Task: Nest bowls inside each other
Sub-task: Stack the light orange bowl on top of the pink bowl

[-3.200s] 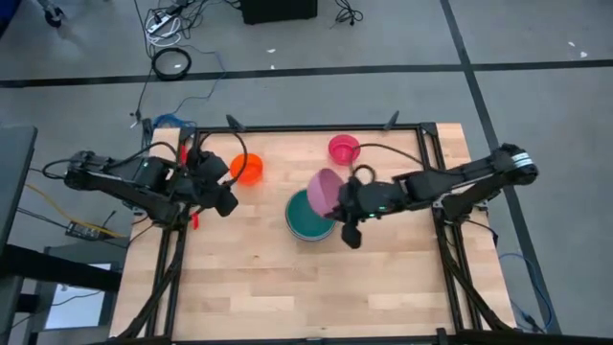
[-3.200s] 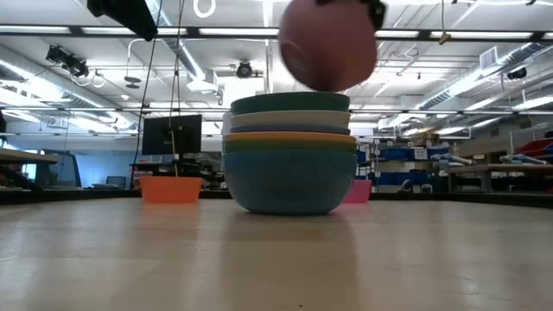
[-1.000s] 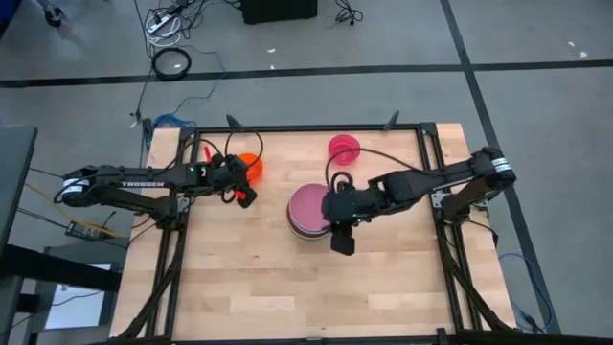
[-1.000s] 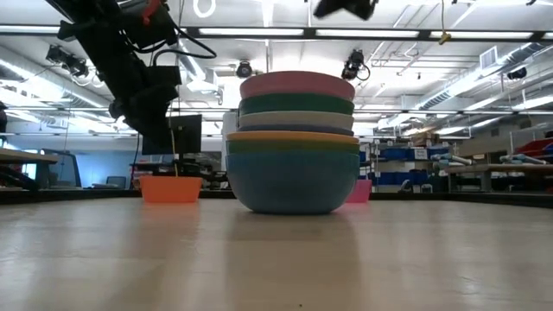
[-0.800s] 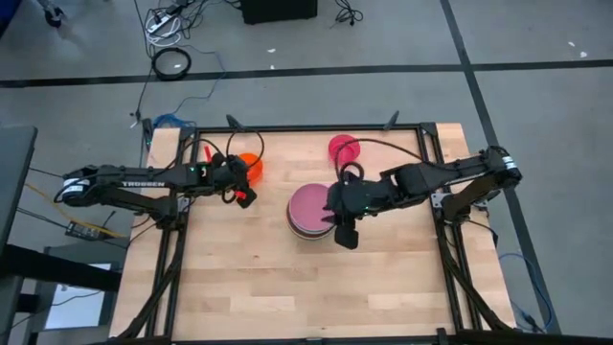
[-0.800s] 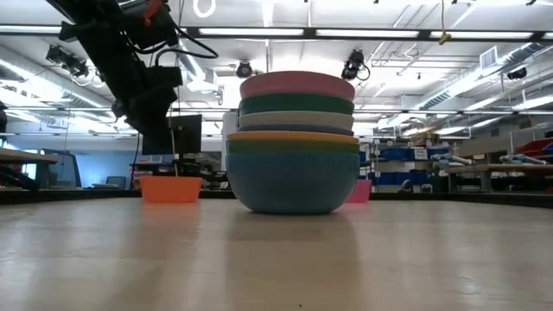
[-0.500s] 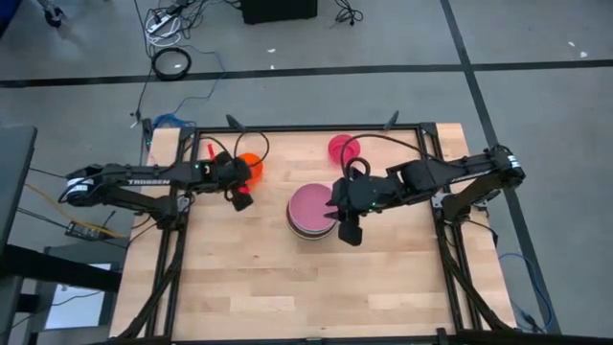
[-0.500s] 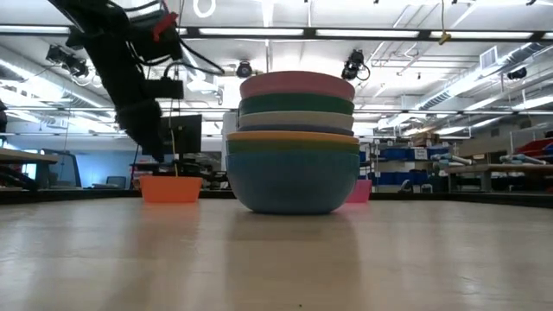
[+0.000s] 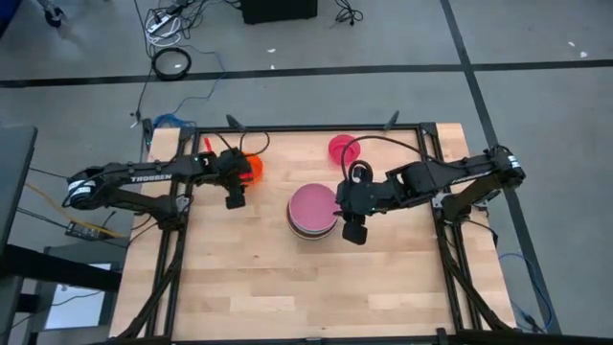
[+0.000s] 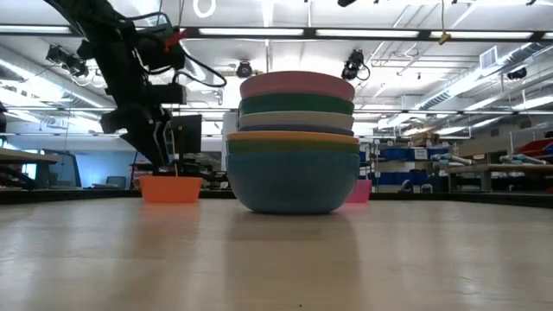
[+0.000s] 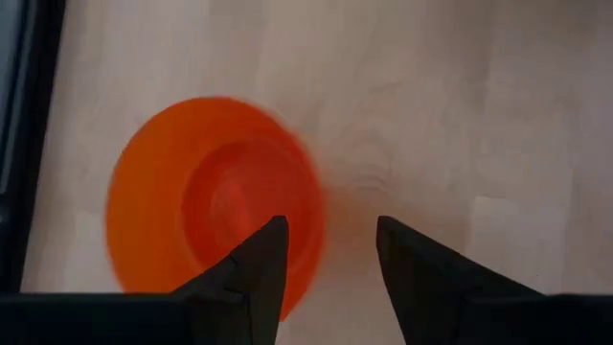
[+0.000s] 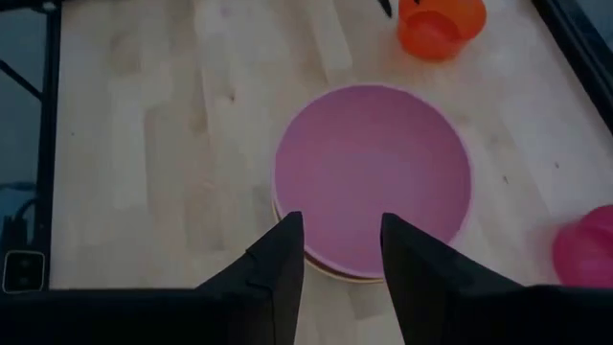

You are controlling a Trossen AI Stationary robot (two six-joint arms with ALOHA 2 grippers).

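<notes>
- High view: I see the stack of bowls [image 9: 312, 212] near the middle of the pale wood-plank table [image 9: 287, 287], a smooth matte pink bowl [image 9: 313, 205] on top. The small orange-red bowl [image 9: 249, 169] sits at about ten o'clock from the stack, the small magenta bowl [image 9: 343, 148] at about one o'clock, both well apart from it. The left gripper [image 9: 233, 196] hangs just beside the orange-red bowl; the right gripper [image 9: 354, 230] hovers at the stack's three o'clock edge, holding nothing.
- Low view: the nested bowls [image 10: 294, 142] show round plastic rims in bands: pink, teal, white, orange, green, and a deep blue one at the bottom. The orange-red bowl [image 10: 170, 187] stands off at nine o'clock with the left gripper [image 10: 154, 142] above it. Behind is a workshop with ceiling strip lights, monitors and shelving.
- Left wrist view: my left fingers [image 11: 251, 264] stand apart, empty, over the rim of the glossy orange-red bowl [image 11: 213, 196]; wood grain beyond.
- Right wrist view: right fingers [image 12: 281, 259] apart, nothing between them, above the pink bowl [image 12: 374, 187]; both small bowls show at the table's edges.
</notes>
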